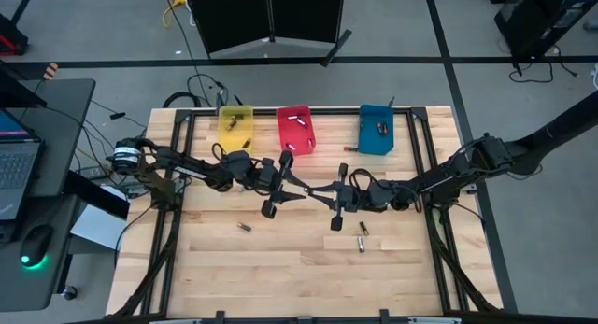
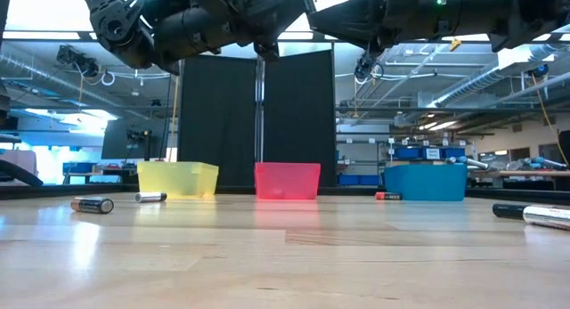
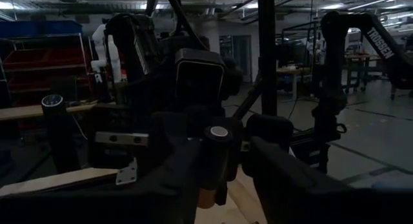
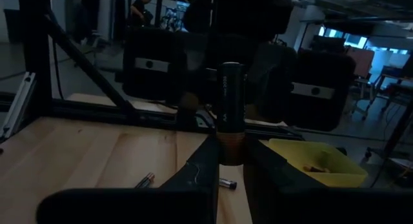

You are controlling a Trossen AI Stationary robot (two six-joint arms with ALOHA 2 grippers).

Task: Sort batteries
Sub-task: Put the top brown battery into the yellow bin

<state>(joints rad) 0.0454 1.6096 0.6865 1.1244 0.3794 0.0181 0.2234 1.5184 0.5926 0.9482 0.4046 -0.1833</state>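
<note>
Arms reach inward, right end effector (raised) gripping battery.

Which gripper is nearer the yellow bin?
Left. The left gripper sits in front of the red bin, toward the table's middle; the right gripper is farther over, toward the blue bin.

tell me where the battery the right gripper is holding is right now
In the right wrist view the battery stands upright between the right gripper's fingers. In the high view that gripper hangs over mid-table, in front of the red bin, facing the left gripper.
</note>
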